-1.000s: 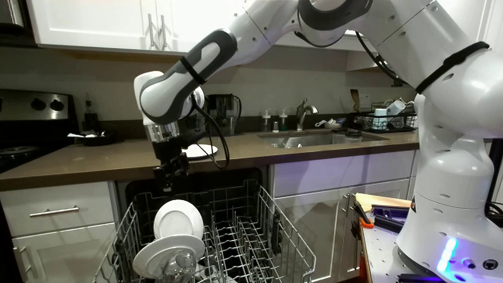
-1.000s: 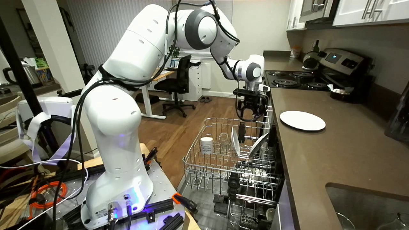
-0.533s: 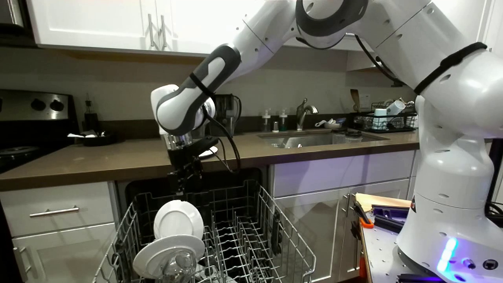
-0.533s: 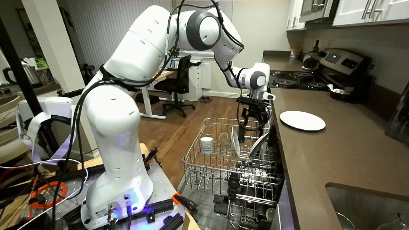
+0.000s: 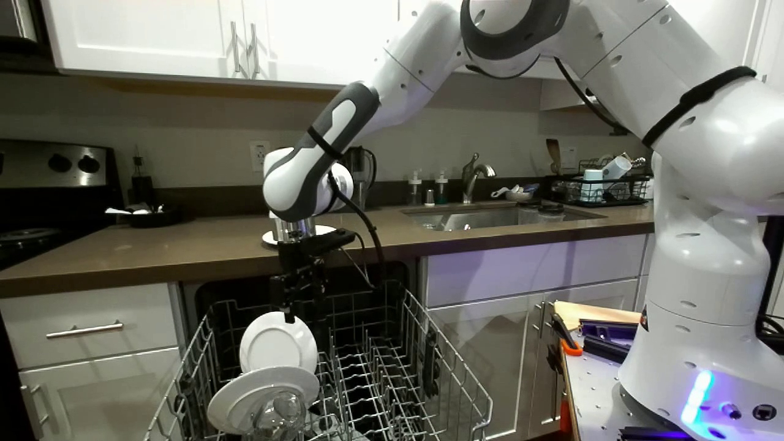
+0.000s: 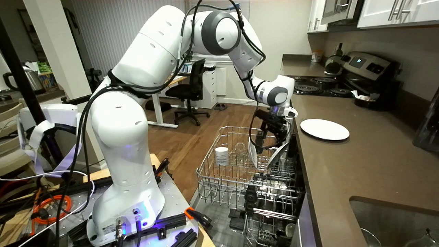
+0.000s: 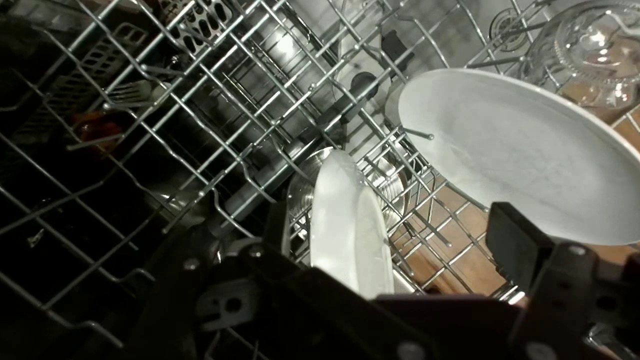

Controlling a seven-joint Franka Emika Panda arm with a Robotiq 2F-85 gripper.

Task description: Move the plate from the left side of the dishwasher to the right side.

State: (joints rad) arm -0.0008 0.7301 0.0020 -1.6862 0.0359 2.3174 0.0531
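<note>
Two white plates stand in the left part of the wire rack of the dishwasher. The rear plate is nearest the counter and leans; it also shows in an exterior view. In the wrist view this plate is seen nearly edge-on between my open fingers, nearer the left one and apart from the right one. My gripper is at the plate's upper rim, one fingertip in front of it; the other is hidden. The front plate stands outside the jaws, also in the wrist view.
A clear glass stands by the front plate. A white cup is farther out in the rack. Another white plate lies on the counter beside the arm. Upright tines stand in the rack's right half.
My gripper has moved down in both exterior views and to the right in one, from above the rack to the rear plate's upper rim. The plates have not moved.
</note>
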